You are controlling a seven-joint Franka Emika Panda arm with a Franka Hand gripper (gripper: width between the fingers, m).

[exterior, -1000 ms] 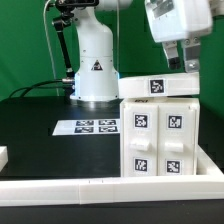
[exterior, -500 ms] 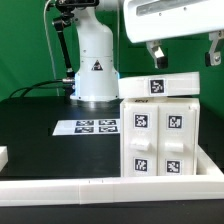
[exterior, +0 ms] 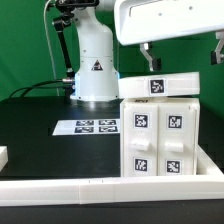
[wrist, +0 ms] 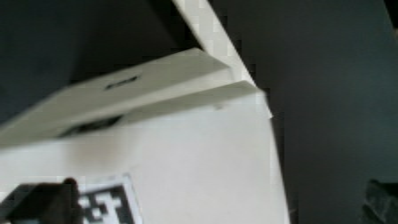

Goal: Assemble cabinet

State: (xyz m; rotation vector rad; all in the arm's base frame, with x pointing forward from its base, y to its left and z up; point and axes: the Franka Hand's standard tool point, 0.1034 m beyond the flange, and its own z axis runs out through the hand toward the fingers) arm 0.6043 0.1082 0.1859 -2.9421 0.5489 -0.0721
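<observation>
The cabinet point(exterior: 160, 140), a large white plastic box shell with tall rectangular drawer fronts that each carry two black-and-white tags, stands on the near part of the black table point(exterior: 40, 120), toward the exterior view's right. My pincer point(exterior: 185, 60) hangs just above it with the jaws spread wide and nothing between them. Right under me a long flat white slab point(exterior: 158, 87) with one tag lies across the top of the box, a little askew and overhanging toward the exterior view's left. The wrist view shows only blurred white faces and part of a tag, so I cannot read the fit from there. I judge the step to be taking hold of that slab or seating it. To do it well I should centre over it, turn my wrist square to its long edges, come straight down and close gently so the box below does not get shoved. Farther off lie the marker board point(exterior: 85, 127) and the white robot pedestal point(exterior: 95, 70).
</observation>
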